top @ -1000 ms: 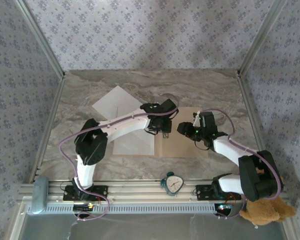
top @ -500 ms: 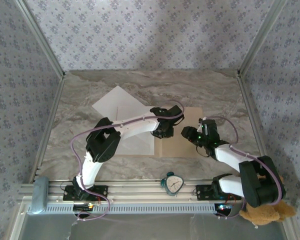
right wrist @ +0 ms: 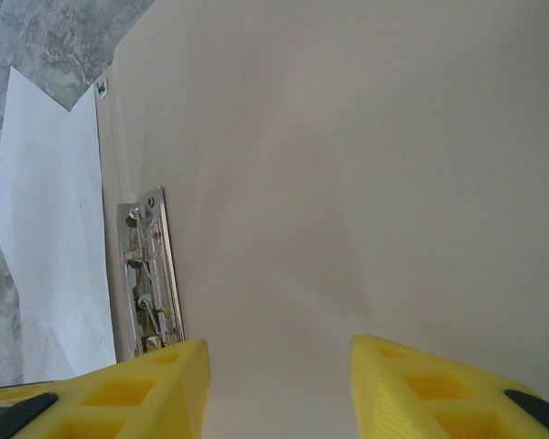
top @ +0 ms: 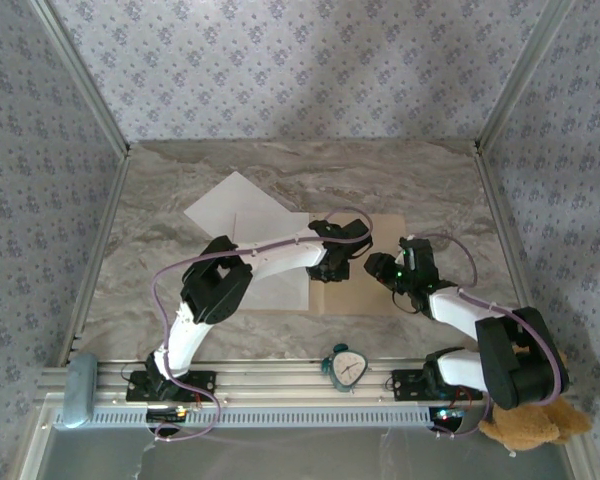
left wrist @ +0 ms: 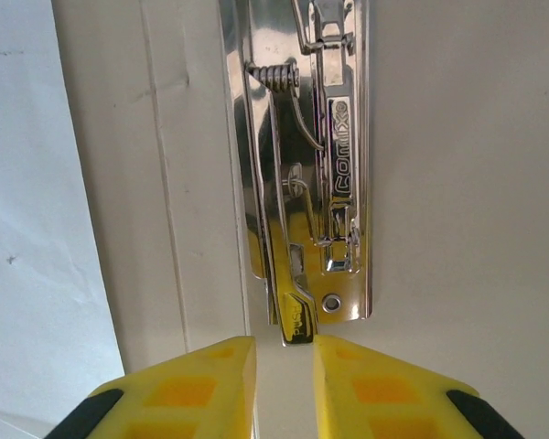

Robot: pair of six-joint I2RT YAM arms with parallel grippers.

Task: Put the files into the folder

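Note:
The tan folder (top: 385,230) lies open on the marble table, its metal clip (left wrist: 334,183) running along the spine. Two white files lie to the left: one (top: 230,205) farther back, one (top: 275,285) on the folder's left cover and under my left arm. My left gripper (left wrist: 285,343) sits at the clip's near end, jaws a narrow gap apart. The clip's lever tip (left wrist: 296,322) is at their mouth, against the right finger only. My right gripper (right wrist: 279,352) hovers open over the folder's bare inner cover (right wrist: 348,165), nothing between its fingers, with the clip (right wrist: 148,274) to its left.
A small teal clock (top: 347,367) stands on the front rail between the arm bases. A brown teddy bear (top: 530,425) sits at the front right corner and a grey object (top: 80,390) at the front left. Patterned walls enclose the table.
My left gripper has come down to the clip, and its jaws have narrowed. My right gripper has drawn slightly nearer and lower over the folder.

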